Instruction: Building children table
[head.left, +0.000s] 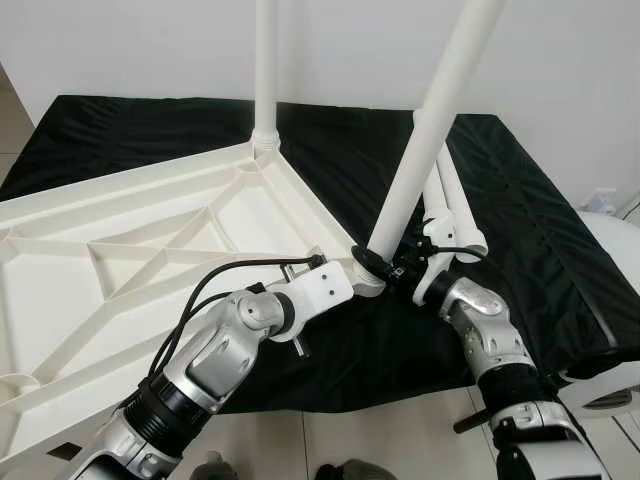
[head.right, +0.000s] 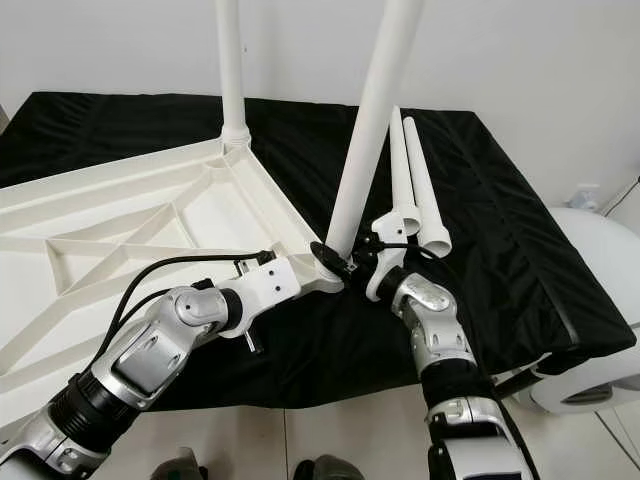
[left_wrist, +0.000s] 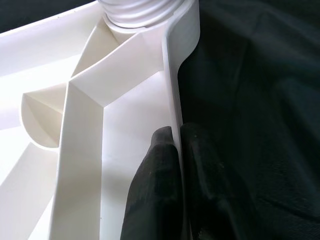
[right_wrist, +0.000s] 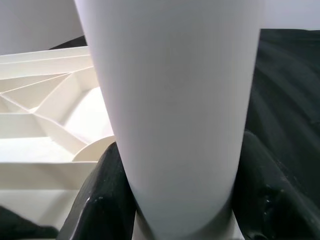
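Observation:
The white ribbed tabletop (head.left: 120, 250) lies upside down on a black cloth (head.left: 520, 220). One white leg (head.left: 265, 70) stands upright in its far corner. A second leg (head.left: 425, 130) leans to the right from the near right corner socket. My right gripper (right_wrist: 182, 200) is shut on the base of this leg (right_wrist: 170, 100), one finger on each side. My left gripper (left_wrist: 176, 150) is shut on the tabletop's rim (left_wrist: 172, 90) just beside that socket. Two loose legs (head.right: 415, 185) lie side by side on the cloth behind my right gripper (head.left: 400, 268).
The cloth-covered surface ends just in front of me, with tiled floor (head.left: 380, 440) below. A white rounded object (head.right: 590, 300) stands off the right edge of the cloth. A white wall (head.left: 560, 60) runs behind.

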